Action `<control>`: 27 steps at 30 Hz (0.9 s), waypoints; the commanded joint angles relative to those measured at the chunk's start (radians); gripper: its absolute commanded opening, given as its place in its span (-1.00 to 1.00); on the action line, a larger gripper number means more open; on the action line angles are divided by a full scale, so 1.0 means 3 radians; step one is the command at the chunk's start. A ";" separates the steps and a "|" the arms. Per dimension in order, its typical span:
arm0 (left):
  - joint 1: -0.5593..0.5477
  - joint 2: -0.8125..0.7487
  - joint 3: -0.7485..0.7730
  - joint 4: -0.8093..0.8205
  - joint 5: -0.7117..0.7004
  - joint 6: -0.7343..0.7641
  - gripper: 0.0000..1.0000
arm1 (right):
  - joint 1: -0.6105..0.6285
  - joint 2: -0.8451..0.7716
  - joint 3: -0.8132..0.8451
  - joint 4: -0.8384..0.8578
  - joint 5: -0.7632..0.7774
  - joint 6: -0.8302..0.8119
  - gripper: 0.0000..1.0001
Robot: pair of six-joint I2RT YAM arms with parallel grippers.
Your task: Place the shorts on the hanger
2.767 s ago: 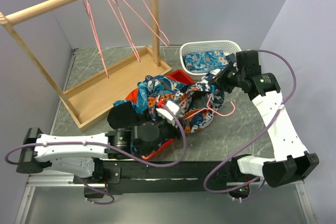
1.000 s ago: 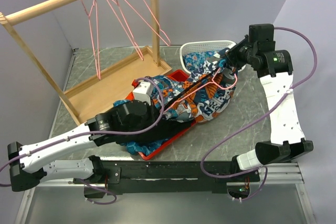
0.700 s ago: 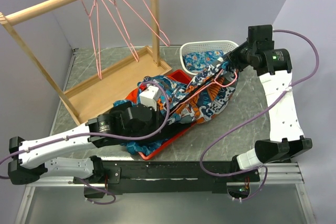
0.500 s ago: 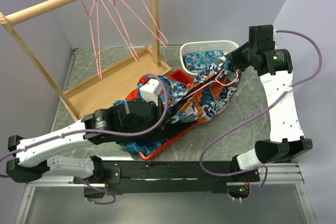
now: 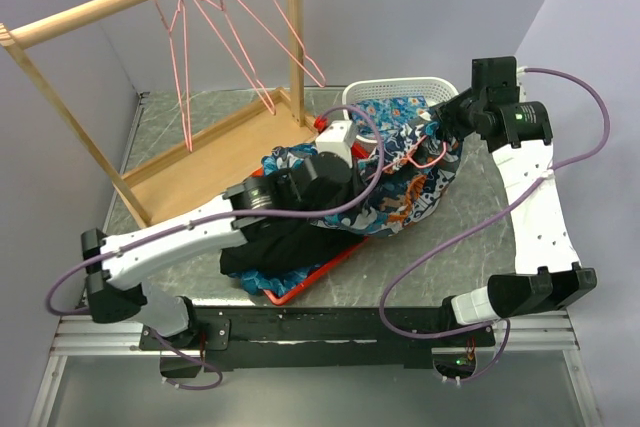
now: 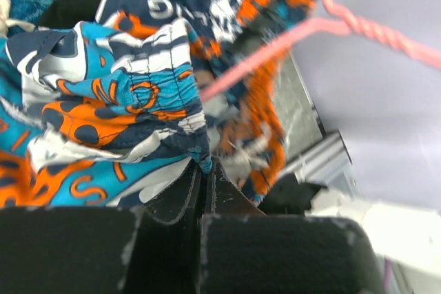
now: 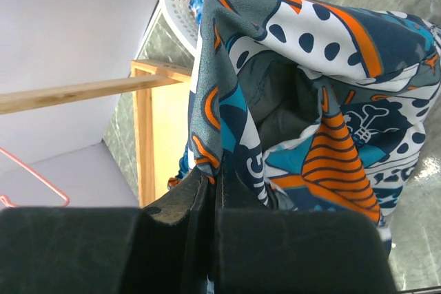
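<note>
The printed shorts (image 5: 415,187) hang bunched between my two grippers, above the table's right half. My left gripper (image 6: 204,169) is shut on a gathered edge of the shorts (image 6: 131,94). Close above it, the pink wire hanger (image 6: 282,40) runs into the fabric, its twisted neck showing. My right gripper (image 7: 213,178) is shut on another fold of the shorts (image 7: 310,67). From above, a loop of the hanger (image 5: 432,159) shows among the folds, just below the right gripper (image 5: 447,130). How far the wire reaches inside the cloth is hidden.
A red tray (image 5: 305,277) with a black garment (image 5: 270,247) lies under my left arm. A white basket (image 5: 372,97) holding a blue floral cloth (image 5: 400,112) stands behind the shorts. The wooden rack (image 5: 200,162) at back left carries several pink hangers (image 5: 235,42).
My left arm has swung up and to the right, toward the basket, drawing its edge of the shorts along. The right gripper has also moved, rising a little. The left gripper has closed on the shorts, and the right grip has held.
</note>
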 commanded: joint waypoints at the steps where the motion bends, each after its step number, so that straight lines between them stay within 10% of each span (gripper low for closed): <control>1: 0.0211 0.0145 0.0225 0.0333 0.0093 0.0014 -0.97 | -0.0024 -0.0008 0.0040 0.0163 -0.0034 0.0064 -1.00; 4: 0.0243 0.0237 0.0358 0.0272 0.0099 0.0223 -0.75 | -0.0024 0.0018 -0.0062 0.0168 -0.0044 0.0054 -1.00; 7: 0.0243 0.0222 0.0318 0.0297 0.0180 0.0469 0.12 | -0.0035 0.0038 -0.0159 0.0209 -0.0100 0.0053 -1.00; 10: 0.0243 0.0125 0.0266 0.0277 0.0221 0.0770 0.34 | -0.0040 0.0094 -0.0216 0.0255 -0.0156 0.0064 -1.00; 27: -0.0099 -0.0525 -0.0490 0.0051 -0.0151 0.2110 0.28 | -0.0035 0.0442 -0.0165 0.0128 -0.0427 -0.0038 -1.00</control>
